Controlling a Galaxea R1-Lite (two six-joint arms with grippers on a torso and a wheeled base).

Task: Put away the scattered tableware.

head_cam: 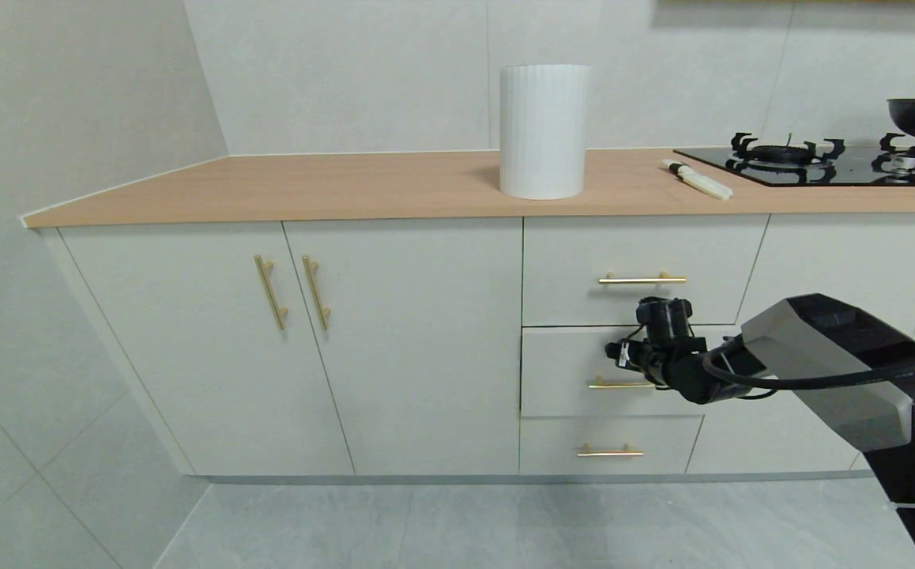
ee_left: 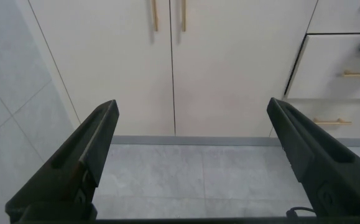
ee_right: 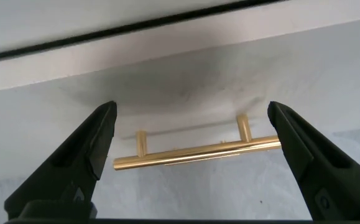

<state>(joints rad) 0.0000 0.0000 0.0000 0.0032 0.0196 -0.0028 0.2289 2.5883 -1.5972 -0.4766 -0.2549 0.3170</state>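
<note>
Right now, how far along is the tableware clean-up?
Done: nothing stowed yet; the white utensils lie on the counter beside the stove. In hand: the right claw, open, is lined up on the handle of the middle drawer without gripping it; the drawer looks barely ajar. The left claw hangs open and empty. Left: open the drawer, fetch the utensils, put them away.

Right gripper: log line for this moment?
right gripper open, facing middle drawer handle | left gripper open, empty, facing cabinet doors | utensil on counter
</note>
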